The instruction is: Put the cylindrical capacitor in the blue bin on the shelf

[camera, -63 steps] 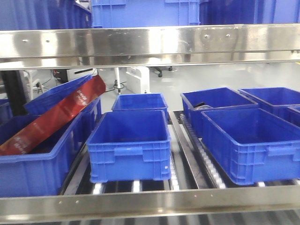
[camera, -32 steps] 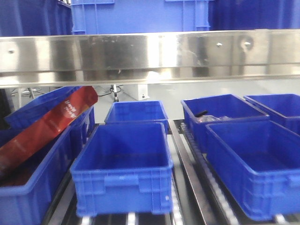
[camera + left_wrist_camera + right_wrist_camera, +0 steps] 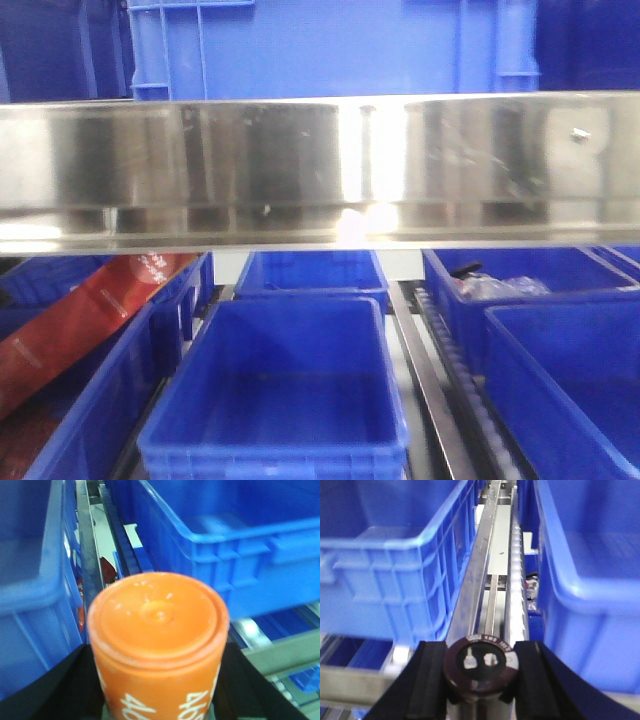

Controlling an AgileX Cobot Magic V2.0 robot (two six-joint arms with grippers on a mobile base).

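A dark brown cylindrical capacitor with two metal terminals on its end sits between black fingers, with my right gripper shut on it. It hangs over the steel track between two blue bins. My left gripper is shut on an orange cylinder with white print, in front of a blue bin. The shelf's shiny front rail crosses the front view, and an empty blue bin stands below it. Neither gripper shows in the front view.
A red carton leans in the left bin. At the back right, a bin holds a clear bag. Another bin stands at the right and a large one on the upper tier. A roller track runs between the bins.
The front view has closed in on the shelf: the steel rail has dropped lower in the frame and the bins look larger and nearer.
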